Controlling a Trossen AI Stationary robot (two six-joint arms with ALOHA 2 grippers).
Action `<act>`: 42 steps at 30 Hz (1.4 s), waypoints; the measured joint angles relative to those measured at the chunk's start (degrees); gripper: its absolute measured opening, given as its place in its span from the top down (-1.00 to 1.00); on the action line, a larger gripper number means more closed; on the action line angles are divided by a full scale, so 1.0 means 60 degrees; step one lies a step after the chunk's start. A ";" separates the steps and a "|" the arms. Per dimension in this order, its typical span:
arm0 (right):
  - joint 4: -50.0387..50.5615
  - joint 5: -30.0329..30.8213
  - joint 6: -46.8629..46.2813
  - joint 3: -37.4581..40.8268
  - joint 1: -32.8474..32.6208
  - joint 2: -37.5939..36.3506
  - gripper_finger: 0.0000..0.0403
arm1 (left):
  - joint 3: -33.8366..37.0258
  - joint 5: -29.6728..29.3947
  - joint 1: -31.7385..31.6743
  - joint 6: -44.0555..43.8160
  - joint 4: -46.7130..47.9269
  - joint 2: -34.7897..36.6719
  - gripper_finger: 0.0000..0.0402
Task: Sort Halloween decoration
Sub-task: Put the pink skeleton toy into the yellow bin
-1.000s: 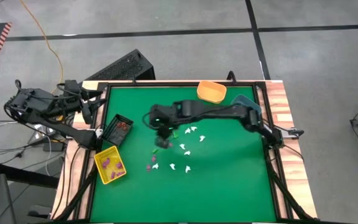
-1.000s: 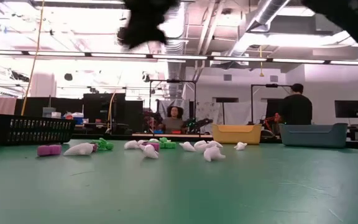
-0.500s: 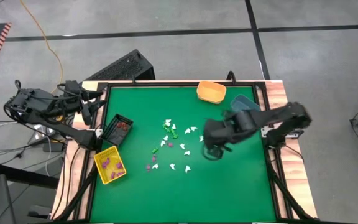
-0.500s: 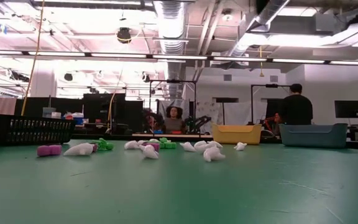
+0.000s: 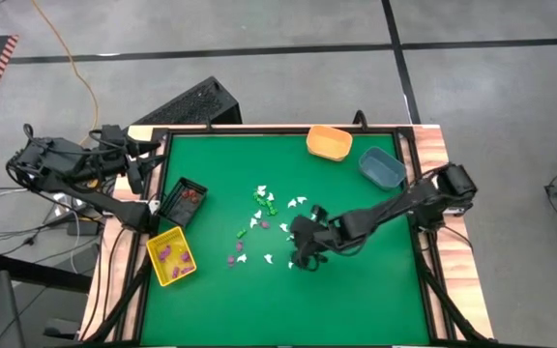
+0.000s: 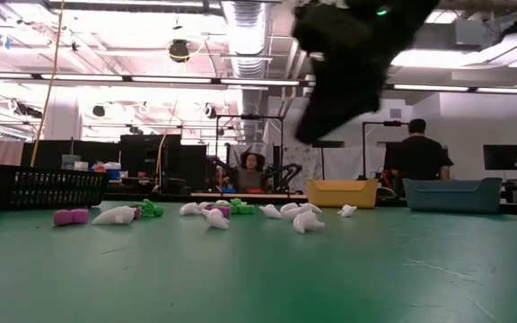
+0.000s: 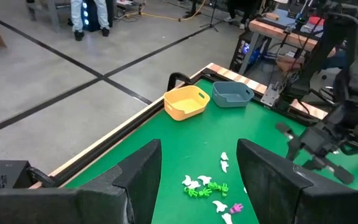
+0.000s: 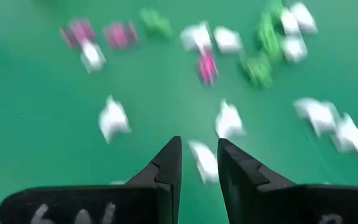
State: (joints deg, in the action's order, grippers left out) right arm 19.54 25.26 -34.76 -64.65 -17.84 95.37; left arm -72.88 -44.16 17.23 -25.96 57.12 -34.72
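Green table (image 5: 356, 300) under me, workshop room beyond with a person (image 6: 417, 152) standing far back. My right tool (image 5: 305, 253) hangs over the near edge of the scatter, fingers (image 8: 166, 165) drawn to a narrow gap, holding nothing. Just ahead of the fingertips lies one white trinket (image 8: 204, 160); two more white ones sit a little farther out to either side. Beyond those, purple trinkets (image 8: 120, 34) and green trinkets (image 8: 258, 67) mix with more white.

Risk, as I judge it: the gap looks too tight to straddle the piece, so coming down like this could flick it into its neighbours. The pile beyond is crowded, so two colours might get pinched together.

Left tool (image 7: 194, 186) waits off the table's far side by the black bin (image 5: 182, 201), fingers half open.
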 joint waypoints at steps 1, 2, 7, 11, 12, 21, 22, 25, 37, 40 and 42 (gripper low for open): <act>-0.0618 -0.0023 0.0226 -0.0016 0.0125 0.0218 0.52 | 0.0000 -0.0004 0.0000 0.0000 0.0000 0.0000 0.01; -0.1164 -0.0135 0.0440 -0.0047 0.0257 0.0427 0.52 | 0.0000 -0.0004 -0.0004 0.0000 0.0000 0.0000 0.01; -0.3278 -0.1393 0.1605 0.0004 0.0892 0.1543 0.52 | 0.0000 -0.0018 -0.0002 0.0000 0.0005 -0.0003 0.01; -0.3963 -0.1902 0.1740 -0.0361 0.1413 0.2121 0.50 | 0.0000 -0.0026 0.0000 0.0000 0.0093 -0.0004 0.01; -0.3860 -0.1982 0.1886 -0.0436 0.1526 0.2288 0.48 | 0.0000 -0.0031 0.0000 -0.0007 0.0136 0.0000 0.01; -0.3653 -0.2050 0.2635 -0.1025 0.1992 0.2858 0.11 | 0.0000 -0.0033 -0.0003 -0.0047 0.0358 -0.0003 0.01; -0.3562 -0.2035 0.2633 -0.1030 0.1998 0.2902 0.06 | 0.0000 -0.0030 0.0000 -0.0044 0.0378 -0.0004 0.01; -0.3524 -0.2007 0.2633 -0.1042 0.2013 0.2894 -0.05 | 0.0000 -0.0035 -0.0002 -0.0042 0.0397 -0.0004 0.01; -0.3549 -0.1974 0.2597 -0.1039 0.2218 0.3340 -0.04 | 0.0000 -0.0279 0.0000 -0.0005 0.0426 -0.0004 0.01; -0.3535 -0.2002 0.2546 -0.1002 0.2302 0.3427 -0.04 | 0.0000 -0.0288 0.0000 -0.0004 0.0426 -0.0004 0.01; -0.3801 -0.2018 0.2488 -0.1061 0.2306 0.3600 -0.04 | 0.0000 -0.0288 -0.0001 0.0008 0.0430 -0.0001 0.01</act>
State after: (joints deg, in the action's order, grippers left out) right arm -3.27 13.15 -19.83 -71.01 -4.00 116.97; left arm -72.88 -45.89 17.23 -25.91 59.70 -34.73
